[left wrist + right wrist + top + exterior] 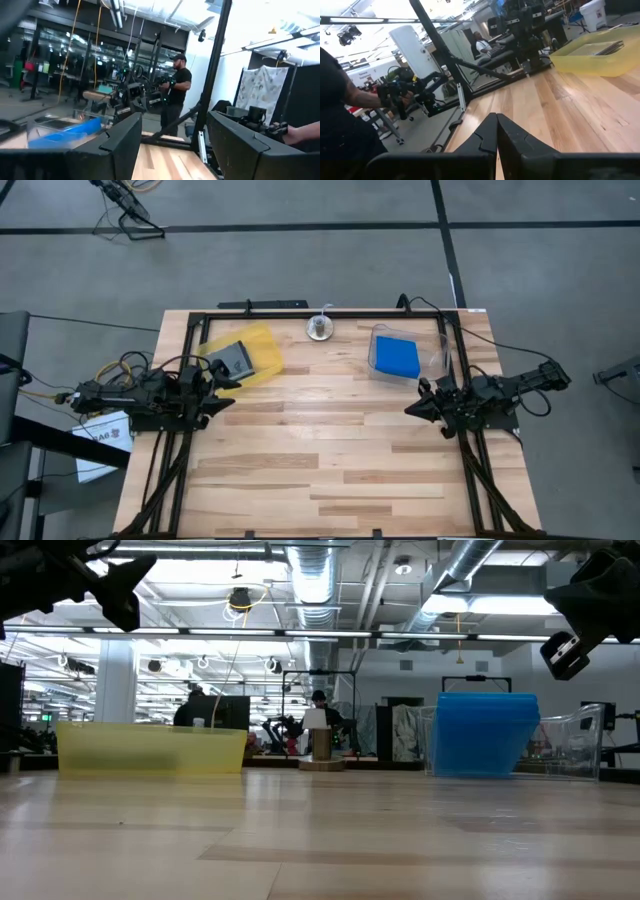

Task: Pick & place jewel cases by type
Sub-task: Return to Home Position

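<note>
High view places both arms at the side edges of the surface (320, 460). The left tool (226, 385) is just beside the yellow tray (262, 340), which holds the grey jewel cases (234, 360). The right tool (414, 409) is near the clear bin (440, 345), which holds the blue jewel cases (397, 359).

The wrist views show finger state. The left tool's fingers (122, 142) stand partly open and empty. The right tool's fingers (485, 137) are closed together on nothing.

Only the low view shows the blue cases standing on edge in the bin, with both tools raised above the surface.

Probable hazards:
- A swing toward the tray could catch its corner on the spread left fingers and shift it.
- A knock to the bin could topple the upright cases.
</note>
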Tool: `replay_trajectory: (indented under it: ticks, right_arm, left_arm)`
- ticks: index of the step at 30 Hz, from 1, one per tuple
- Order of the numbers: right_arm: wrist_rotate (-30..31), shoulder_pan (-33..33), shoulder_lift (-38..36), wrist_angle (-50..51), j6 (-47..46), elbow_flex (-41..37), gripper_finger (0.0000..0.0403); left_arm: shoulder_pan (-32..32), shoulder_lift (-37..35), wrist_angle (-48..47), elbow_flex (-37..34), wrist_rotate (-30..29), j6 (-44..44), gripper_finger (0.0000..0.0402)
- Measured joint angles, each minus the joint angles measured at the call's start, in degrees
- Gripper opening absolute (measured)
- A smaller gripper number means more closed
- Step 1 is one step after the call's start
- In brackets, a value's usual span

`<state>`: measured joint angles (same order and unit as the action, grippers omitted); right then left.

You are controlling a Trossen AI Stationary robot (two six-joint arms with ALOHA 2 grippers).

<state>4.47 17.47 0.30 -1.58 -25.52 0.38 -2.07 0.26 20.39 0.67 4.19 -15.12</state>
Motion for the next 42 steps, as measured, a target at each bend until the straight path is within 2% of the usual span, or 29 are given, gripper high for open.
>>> replay_trajectory:
  ticks: [8, 13, 16, 23, 42]
  right_arm:
    - [0.02, 0.0, 0.0, -0.09, 0.0, -0.02, 0.0]
    - [0.02, 0.0, 0.0, -0.09, 0.0, -0.02, 0.0]
    - [0.07, 0.0, 0.0, -0.11, 0.0, -0.02, 0.0]
    - [0.1, 0.0, 0.07, -0.11, 0.0, -0.03, 0.0]
    - [0.04, 0.0, 0.07, -0.09, 0.0, -0.07, 0.0]
  left_arm:
    - [-0.02, -0.05, -7.27, -0.07, -4.5, 3.3, 0.0218]
    - [-0.02, -0.02, -17.93, -0.08, -4.53, 3.3, 0.0218]
    - [-0.35, 0.82, -19.94, 0.32, -4.6, 4.0, 0.0218]
    - [-0.39, 0.93, -20.39, 0.53, -3.88, 1.29, 0.0218]
    - [-0.39, 0.93, -20.82, 0.61, -4.66, 1.03, 0.0218]
